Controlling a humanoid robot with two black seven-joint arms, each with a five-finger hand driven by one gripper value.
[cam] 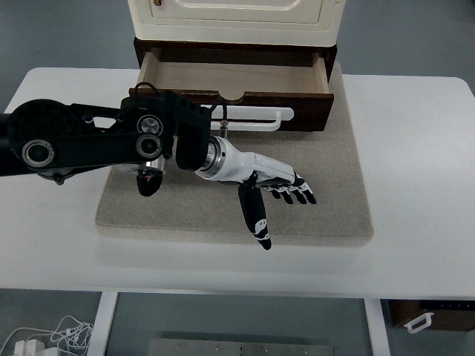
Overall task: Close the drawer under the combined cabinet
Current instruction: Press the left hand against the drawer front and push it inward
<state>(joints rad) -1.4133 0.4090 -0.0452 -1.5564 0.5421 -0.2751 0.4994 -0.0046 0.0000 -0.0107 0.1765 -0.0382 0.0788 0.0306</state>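
Observation:
A cream cabinet (234, 18) stands at the back of a beige mat (334, 193). Under it a dark brown wooden drawer (297, 104) is pulled out toward me, its light wood inside showing nothing in it. A white bar handle (256, 117) runs along the drawer front. My left arm (96, 141) reaches in from the left edge. Its white and black hand (278, 189) hovers over the mat just in front of the drawer, fingers spread and relaxed, thumb pointing toward me, holding nothing. The hand is a short way in front of the handle, not touching it.
The mat lies on a white table (415, 148). White cables (44, 337) lie on the floor at lower left, and a dark box (434, 315) sits at lower right under the table.

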